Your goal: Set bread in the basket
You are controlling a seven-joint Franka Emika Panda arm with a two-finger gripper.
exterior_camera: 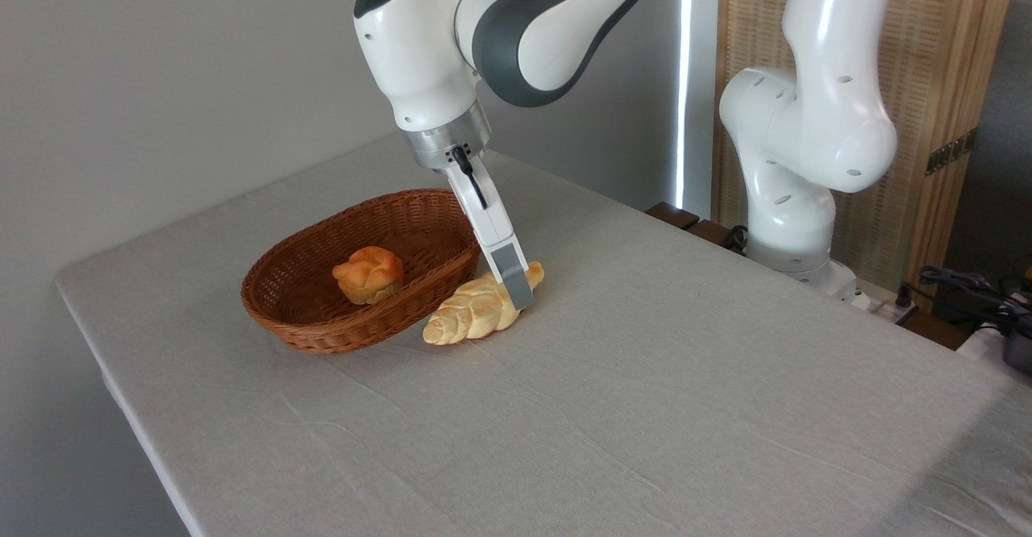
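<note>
Beside the oval brown wicker basket, a long pale braided loaf is lying on the worktop. Gripper fingers are at its far end, grip uncertain; seemingly light, soft bread

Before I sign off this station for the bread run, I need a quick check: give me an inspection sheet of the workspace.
Surface: table under a pale grey cloth, lightly creased.
Job's things: braided loaf lies on the cloth just right of the basket, outside it.
Clutter: a small round bun sits inside the basket.
Gripper: gripper is tilted down at the loaf's far end; only one finger shows, so open or shut cannot be told.
Cables: a black lead runs down the gripper body; dark cables lie past the table's right edge.
Surroundings: grey wall, wooden screen behind the arm's base.
</note>
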